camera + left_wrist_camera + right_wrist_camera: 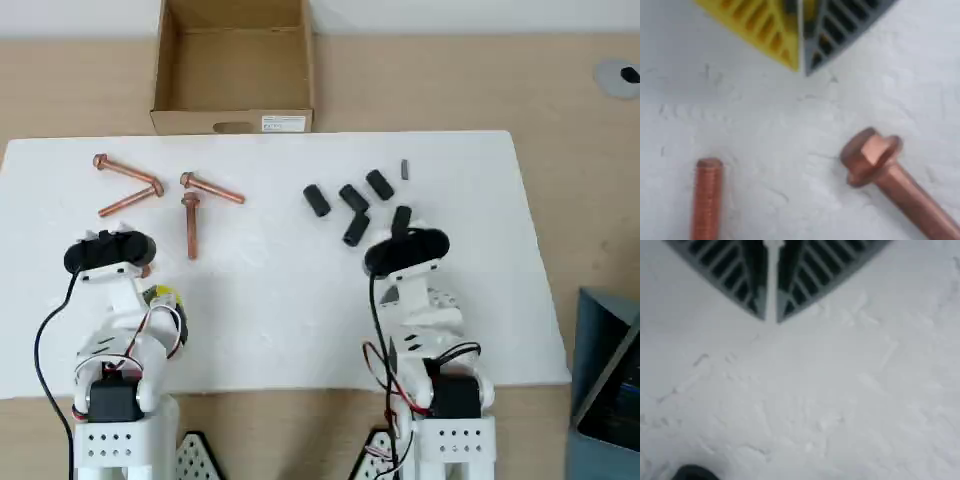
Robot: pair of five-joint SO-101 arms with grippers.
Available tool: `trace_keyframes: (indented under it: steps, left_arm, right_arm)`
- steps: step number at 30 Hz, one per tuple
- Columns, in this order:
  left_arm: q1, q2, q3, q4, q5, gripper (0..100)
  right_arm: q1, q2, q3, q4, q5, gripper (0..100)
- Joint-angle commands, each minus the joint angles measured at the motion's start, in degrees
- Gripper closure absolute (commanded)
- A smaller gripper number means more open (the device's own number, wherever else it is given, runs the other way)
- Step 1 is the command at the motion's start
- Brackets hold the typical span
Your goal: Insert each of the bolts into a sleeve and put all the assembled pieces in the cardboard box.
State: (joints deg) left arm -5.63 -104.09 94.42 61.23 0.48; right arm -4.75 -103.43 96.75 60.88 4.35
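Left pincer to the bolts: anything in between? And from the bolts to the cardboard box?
Nothing visible. Bare white mat lies between the left pincer and the nearest bolts. From the bolts to the cardboard box, only mat; the sleeves lie off to the side.

Setting: robotics bench, lab or workshop type. Evidence: tan wood-grain tabletop (580, 180) with a white mat (280, 300) laid over it as a work surface. Left arm (115, 380) at 7 o'clock and right arm (430, 370) at 5 o'clock, both small, with white bodies and exposed wiring. Loose copper bolts (190, 225) at 10 o'clock. Black sleeves (352, 196) near centre. Cardboard box (200, 122) at 12 o'clock. Grey round desk fitting (615, 78) at 2 o'clock. Dark bin (605, 380) at 4 o'clock.
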Motion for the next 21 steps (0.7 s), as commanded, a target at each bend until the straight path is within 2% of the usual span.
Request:
trace_keyframes:
  steps: [1, 16, 21]
  left_arm:
    - [-0.09, -0.48, 0.0, -1.23, -0.35, 99]
    - [2.02, -0.48, -0.18, -1.05, -0.26, 100]
    - [1.93, -0.4, -6.07, 3.52, -0.18, 100]
  right_arm:
    - [-0.75, -6.64, 0.04, 0.18, -0.53, 98.8]
    - [-0.31, -6.55, -0.31, 0.7, -0.44, 98.8]
    - [0.84, -6.2, -8.13, 6.68, -0.62, 98.8]
